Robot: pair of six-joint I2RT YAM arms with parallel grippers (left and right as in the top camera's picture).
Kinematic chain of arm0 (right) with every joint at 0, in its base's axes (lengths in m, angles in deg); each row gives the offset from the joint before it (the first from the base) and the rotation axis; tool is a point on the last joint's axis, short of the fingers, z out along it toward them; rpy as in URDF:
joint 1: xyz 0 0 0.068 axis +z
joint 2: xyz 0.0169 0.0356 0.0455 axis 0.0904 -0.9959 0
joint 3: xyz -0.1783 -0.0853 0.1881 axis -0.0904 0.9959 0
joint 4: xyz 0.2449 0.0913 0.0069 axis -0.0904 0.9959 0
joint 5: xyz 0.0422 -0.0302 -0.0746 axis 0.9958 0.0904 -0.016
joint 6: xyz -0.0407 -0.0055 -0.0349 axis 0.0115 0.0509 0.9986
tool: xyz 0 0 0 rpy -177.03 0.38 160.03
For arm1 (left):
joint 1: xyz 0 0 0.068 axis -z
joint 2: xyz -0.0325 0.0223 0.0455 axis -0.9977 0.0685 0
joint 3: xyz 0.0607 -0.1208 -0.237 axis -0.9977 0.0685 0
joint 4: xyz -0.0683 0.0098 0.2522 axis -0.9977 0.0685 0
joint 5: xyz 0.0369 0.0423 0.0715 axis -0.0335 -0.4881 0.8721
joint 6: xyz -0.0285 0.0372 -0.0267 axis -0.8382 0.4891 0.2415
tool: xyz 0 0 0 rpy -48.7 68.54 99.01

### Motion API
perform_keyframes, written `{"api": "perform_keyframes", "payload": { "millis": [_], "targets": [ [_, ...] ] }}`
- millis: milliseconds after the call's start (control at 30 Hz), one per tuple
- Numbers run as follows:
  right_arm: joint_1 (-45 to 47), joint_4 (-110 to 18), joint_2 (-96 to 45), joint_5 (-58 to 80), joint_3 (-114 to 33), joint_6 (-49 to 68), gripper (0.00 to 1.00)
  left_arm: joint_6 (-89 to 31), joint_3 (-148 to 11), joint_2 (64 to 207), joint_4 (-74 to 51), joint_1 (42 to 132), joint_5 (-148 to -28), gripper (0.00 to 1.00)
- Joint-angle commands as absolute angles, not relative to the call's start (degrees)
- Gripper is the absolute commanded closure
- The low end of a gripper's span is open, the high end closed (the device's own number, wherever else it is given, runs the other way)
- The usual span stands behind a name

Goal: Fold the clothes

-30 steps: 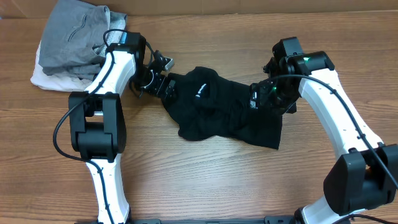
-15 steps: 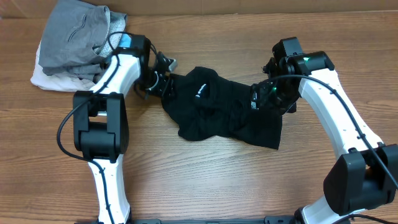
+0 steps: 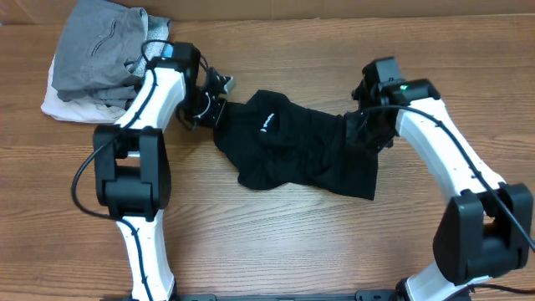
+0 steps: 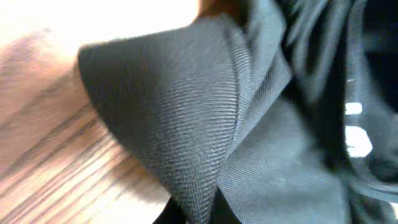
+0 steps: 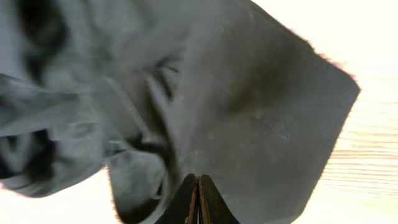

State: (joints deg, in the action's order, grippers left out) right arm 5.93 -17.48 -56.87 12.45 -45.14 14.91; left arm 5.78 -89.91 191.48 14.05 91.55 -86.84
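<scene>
Right tool shut and empty, left tool pinched tight on one end of the crumpled, finely ribbed black clothes (image 3: 292, 155), lying on the wood-grain bench (image 3: 267, 251).

One black garment (image 3: 292, 155); two stacked garments (image 3: 96, 42) (image 3: 63, 107); two arms (image 3: 155, 94) (image 3: 439, 146).

Wood-grain table (image 3: 276, 242), brown, grain running left-right. At far-left corner: grey garment (image 3: 100, 46), loosely folded w/ creases, lying on top of a white garment (image 3: 60, 107); white one pokes out along the pile's near-left edge. Tan strip (image 3: 334, 8) along table's far edge, can't tell what it is.
</scene>
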Motion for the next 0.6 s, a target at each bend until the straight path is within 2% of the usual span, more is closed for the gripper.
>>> {"api": "perform_keyframes", "payload": {
  "millis": [0, 300, 567],
  "targets": [
    [4.97, -19.60, -57.57, 11.89, -41.91, 13.57, 0.96, 5.17, -92.78, 184.20, 14.66, 91.24, -85.64, 0.96],
    [1.82, -27.82, -57.57, 14.38, -35.13, 13.42, 0.96, 5.17, -92.78, 175.65, 16.87, 91.46, -85.50, 0.96],
    [1.82, -39.23, -57.57, 21.02, -26.85, 13.11, 0.96, 5.15, -92.80, 175.37, 16.91, 95.22, -85.53, 0.96]
  ]
}}
